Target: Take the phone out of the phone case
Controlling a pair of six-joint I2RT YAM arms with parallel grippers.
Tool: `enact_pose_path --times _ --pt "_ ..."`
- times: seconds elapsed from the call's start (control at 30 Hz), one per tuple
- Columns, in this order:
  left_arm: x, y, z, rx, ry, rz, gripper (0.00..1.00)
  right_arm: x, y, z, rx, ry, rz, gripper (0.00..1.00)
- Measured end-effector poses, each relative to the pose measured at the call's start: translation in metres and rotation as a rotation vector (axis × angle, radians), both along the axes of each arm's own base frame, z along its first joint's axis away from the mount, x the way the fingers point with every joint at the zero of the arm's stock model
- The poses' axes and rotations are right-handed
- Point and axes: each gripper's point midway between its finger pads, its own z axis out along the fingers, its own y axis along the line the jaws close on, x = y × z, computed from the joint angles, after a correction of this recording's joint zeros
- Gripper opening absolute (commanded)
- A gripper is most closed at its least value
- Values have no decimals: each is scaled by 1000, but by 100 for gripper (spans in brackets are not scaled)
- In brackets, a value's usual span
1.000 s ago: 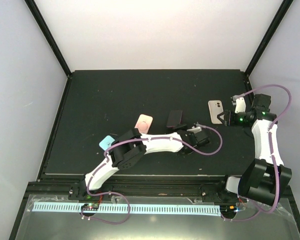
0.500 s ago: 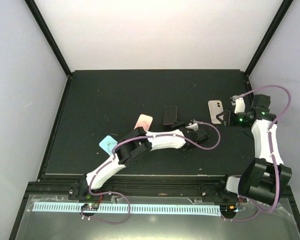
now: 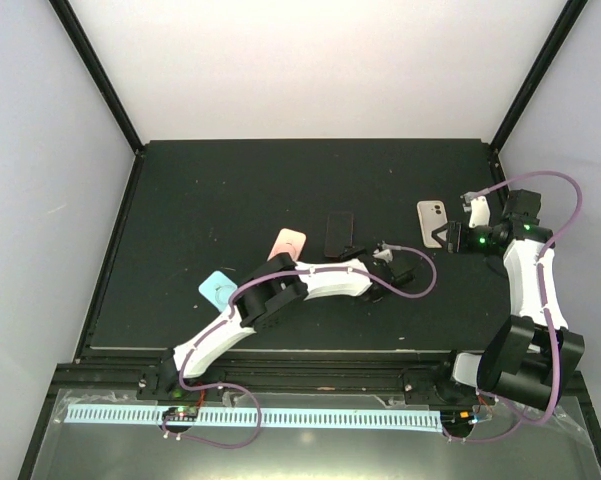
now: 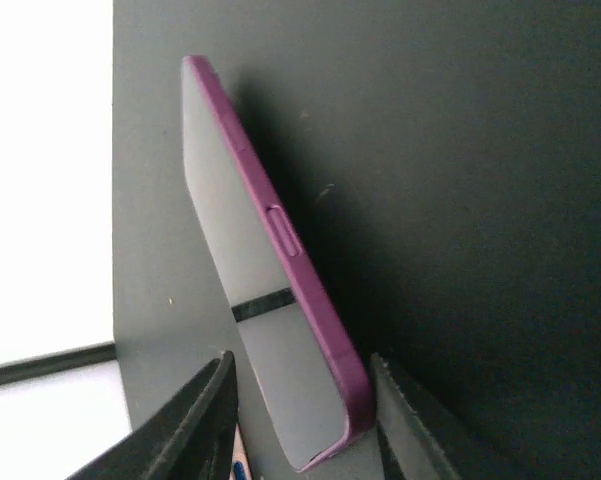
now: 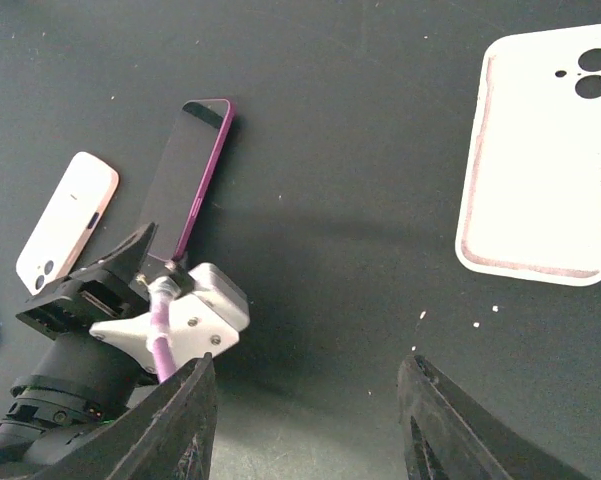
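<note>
One dark-screened phone (image 4: 235,250) with purple frame (image 4: 280,225); left end effector (image 4: 300,405) clamped on its end; right end effector (image 5: 308,400) apart.

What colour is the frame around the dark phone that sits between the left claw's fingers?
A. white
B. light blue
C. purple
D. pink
C: in the left wrist view, the dark flat phone between the fingers of the left claw has a purple frame running along its edge.
</note>
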Motion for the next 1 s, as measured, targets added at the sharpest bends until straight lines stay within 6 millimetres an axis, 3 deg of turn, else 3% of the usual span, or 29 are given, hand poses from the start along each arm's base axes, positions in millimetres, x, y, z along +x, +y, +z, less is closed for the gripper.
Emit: enact_pose_path --times 0.17,0.4,0.57,0.6,0.63,0.67,0.77,0.83,0.9,1.0 --pt "-2 2 9 -62 1 11 68 0 0 0 -1 -1 3 51" --pt "-32 12 37 -292 152 -20 93 0 -2 4 -16 -3 -3 51" --pt "-47 35 83 -537 207 -16 99 6 -2 52 -82 -139 2 53" --pt "-45 42 91 -586 216 -2 99 6 1 67 -103 -185 7 66" --pt "-41 51 97 -636 221 18 99 4 5 85 -126 -249 17 91" --pt "-36 62 101 -675 226 44 99 1 10 97 -135 -297 21 99" --pt "-13 101 100 -773 249 161 99 -11 22 124 -145 -454 25 100" --pt "0 125 87 -812 277 244 99 -19 25 119 -121 -503 -7 100" --pt "6 145 72 -833 316 310 99 -23 30 98 -69 -482 -5 100" --pt "6 156 55 -849 385 350 99 -23 40 67 18 -384 35 100"
